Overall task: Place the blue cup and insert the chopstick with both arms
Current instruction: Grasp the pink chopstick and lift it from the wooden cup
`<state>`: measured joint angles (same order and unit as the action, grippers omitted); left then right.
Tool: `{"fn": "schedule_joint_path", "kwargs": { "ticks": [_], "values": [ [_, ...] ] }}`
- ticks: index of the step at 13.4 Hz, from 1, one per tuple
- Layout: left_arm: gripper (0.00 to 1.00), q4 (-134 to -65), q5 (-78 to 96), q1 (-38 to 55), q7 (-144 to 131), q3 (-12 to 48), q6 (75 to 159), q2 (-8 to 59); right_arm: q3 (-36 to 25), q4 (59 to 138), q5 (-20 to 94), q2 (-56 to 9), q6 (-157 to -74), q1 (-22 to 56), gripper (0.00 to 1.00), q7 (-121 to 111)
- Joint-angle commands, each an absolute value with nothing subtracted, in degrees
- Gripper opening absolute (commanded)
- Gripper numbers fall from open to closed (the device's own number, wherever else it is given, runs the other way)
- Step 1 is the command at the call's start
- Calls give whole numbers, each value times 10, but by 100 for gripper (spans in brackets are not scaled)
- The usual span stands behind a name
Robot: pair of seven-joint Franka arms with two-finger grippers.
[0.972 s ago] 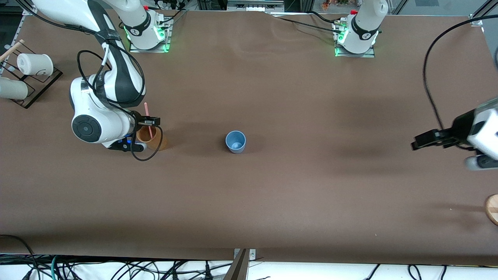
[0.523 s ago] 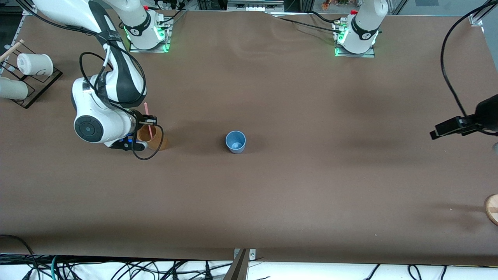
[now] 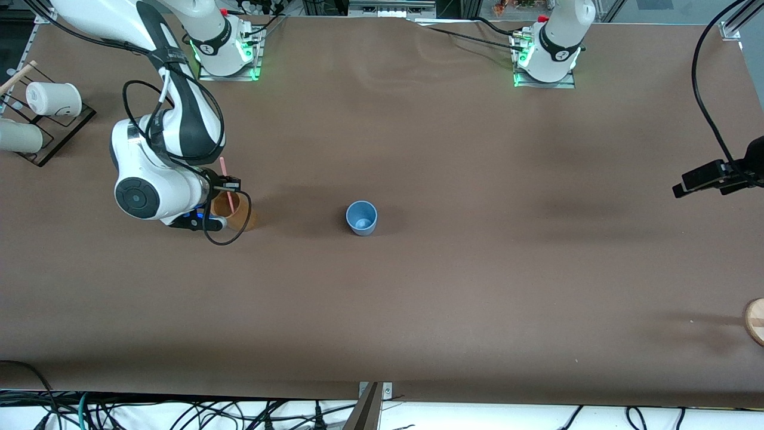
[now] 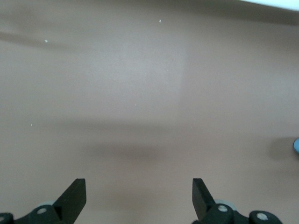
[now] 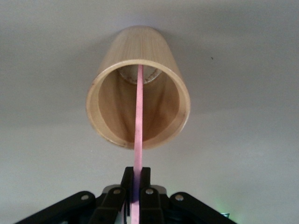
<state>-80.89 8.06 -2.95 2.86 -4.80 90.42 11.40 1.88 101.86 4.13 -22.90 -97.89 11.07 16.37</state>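
Note:
The blue cup (image 3: 362, 217) stands upright and alone near the middle of the table; a sliver of it (image 4: 296, 145) shows in the left wrist view. The pink chopstick (image 3: 224, 170) stands in a tan wooden cup (image 3: 242, 218) toward the right arm's end. My right gripper (image 3: 231, 186) is shut on the chopstick just above that cup's rim. In the right wrist view the chopstick (image 5: 138, 116) runs from the right gripper (image 5: 138, 173) down to the tan cup's (image 5: 112, 70) bottom. My left gripper (image 3: 683, 188) hangs open and holds nothing over bare table at the left arm's end, its fingers (image 4: 77, 193) wide apart.
A black wire rack (image 3: 71, 122) with white paper cups (image 3: 52, 98) sits at the right arm's end of the table. A round wooden disc (image 3: 755, 321) lies at the left arm's end, nearer to the front camera than the left gripper. A black cable (image 3: 707, 101) hangs by the left arm.
My right gripper's jaws have closed on the chopstick above the tan cup. The left arm has pulled back toward its end of the table, away from the blue cup.

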Motion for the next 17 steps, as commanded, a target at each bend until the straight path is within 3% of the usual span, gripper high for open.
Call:
{"fn": "schedule_joint_path", "kwargs": {
  "ticks": [1,8,11,15,17],
  "values": [
    [100,-857,60,-33,65,-42,902,75,15,989,47,-220,-934,114,1,163],
    [100,-882,12,-10,64,-39,907,62,16,850,57,-213,-714,111,1,142],
    [100,-882,-32,-15,60,1,907,61,17,774,118,-213,-633,114,1,143],
    [100,-872,-27,-13,59,3,904,78,18,733,240,-221,-635,141,1,192],
    [100,-870,-26,-13,60,4,904,81,18,733,267,-237,-686,173,1,234]
  ]
}}
